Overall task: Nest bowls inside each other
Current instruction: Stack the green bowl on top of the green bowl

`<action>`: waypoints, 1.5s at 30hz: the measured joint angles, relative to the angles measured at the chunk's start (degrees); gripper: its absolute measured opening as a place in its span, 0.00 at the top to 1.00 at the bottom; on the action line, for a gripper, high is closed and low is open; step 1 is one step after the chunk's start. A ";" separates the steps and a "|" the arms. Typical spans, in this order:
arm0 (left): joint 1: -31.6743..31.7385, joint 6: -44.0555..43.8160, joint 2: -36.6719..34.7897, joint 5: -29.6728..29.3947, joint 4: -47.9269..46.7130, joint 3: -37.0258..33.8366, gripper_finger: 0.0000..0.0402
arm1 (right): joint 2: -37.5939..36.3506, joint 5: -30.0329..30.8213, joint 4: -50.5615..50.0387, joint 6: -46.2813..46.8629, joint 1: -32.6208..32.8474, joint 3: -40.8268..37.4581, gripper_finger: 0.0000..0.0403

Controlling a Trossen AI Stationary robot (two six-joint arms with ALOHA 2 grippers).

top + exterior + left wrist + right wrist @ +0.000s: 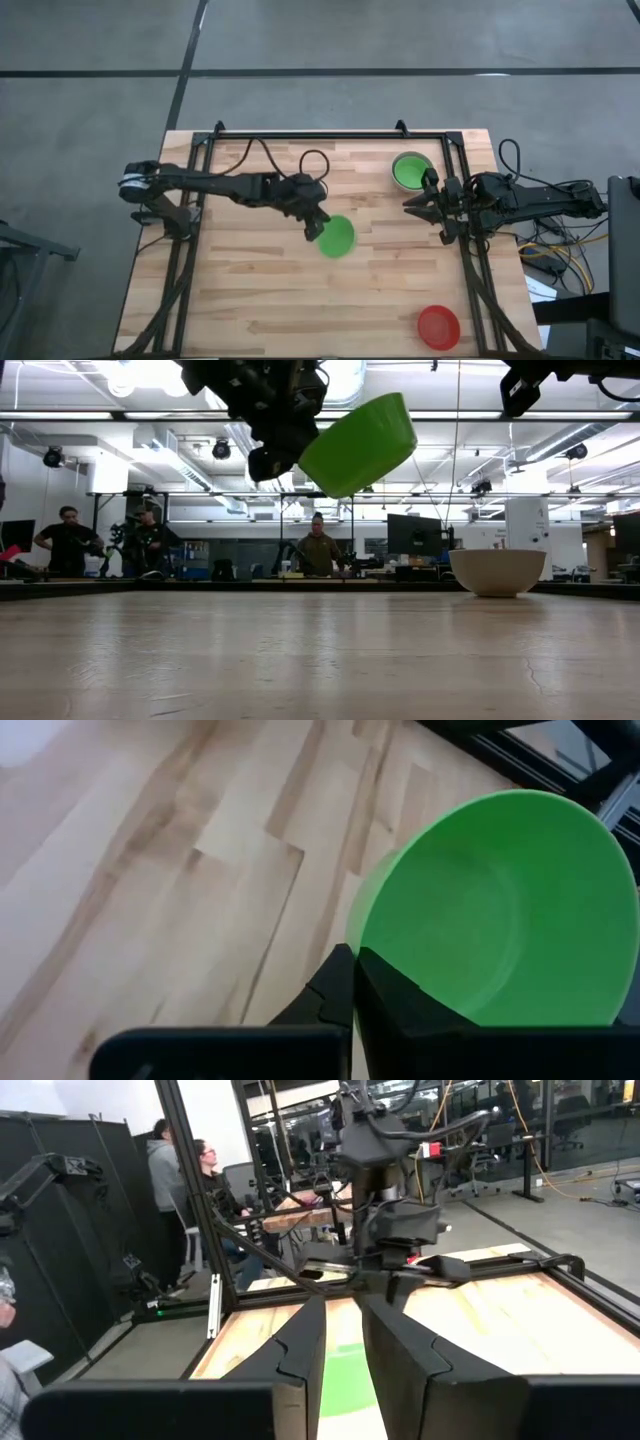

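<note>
My left gripper (312, 228) is over the table's middle, shut on a bright green bowl (337, 237) that hangs tilted in the air, high above the wood in the low view (358, 445). At the far right a green bowl (409, 171) sits inside a pale grey-white bowl (497, 571) that rests on its base. A red bowl (438, 327) stands alone near the front right corner. My right gripper (414, 206) waits open at the right side, level, close beside the pale bowl and touching nothing. My left gripper pinches the green bowl's rim (357, 956) on the side nearest the arm, one finger (410, 1015) inside the bowl and the other (325, 1000) outside its wall. The fingers slant down from the table's left. The bowl is lifted clear and tipped, its opening turned partly toward the arm.
Black frame rails (330, 135) run along the table's far edge and down both sides. Bare wood lies across the middle and front left. People stand and sit (318, 550) in the room beyond the far edge.
</note>
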 joint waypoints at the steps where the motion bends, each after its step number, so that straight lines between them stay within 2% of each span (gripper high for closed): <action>1: 0.47 0.23 0.00 0.29 -0.01 0.00 0.99 | 0.02 0.02 0.00 0.00 0.00 0.00 0.83; 15: 5.72 1.59 0.09 2.72 -0.50 0.00 0.99 | 0.01 0.01 0.00 0.00 0.00 0.00 0.81; 22: 7.45 1.00 0.09 2.26 -4.91 0.00 0.99 | 0.02 0.01 0.00 -0.01 0.01 0.00 0.83; 29: 8.67 0.35 2.17 1.81 -6.86 0.00 0.99 | 0.02 0.02 0.00 0.00 0.02 0.00 0.81; 39: 8.76 0.12 7.54 2.33 -0.28 -0.02 0.99 | 0.01 0.02 0.00 0.00 0.01 0.00 0.80; 45: 8.76 -1.39 9.30 3.38 -0.41 -0.02 0.99 | 0.01 0.00 0.00 0.00 0.02 0.00 0.83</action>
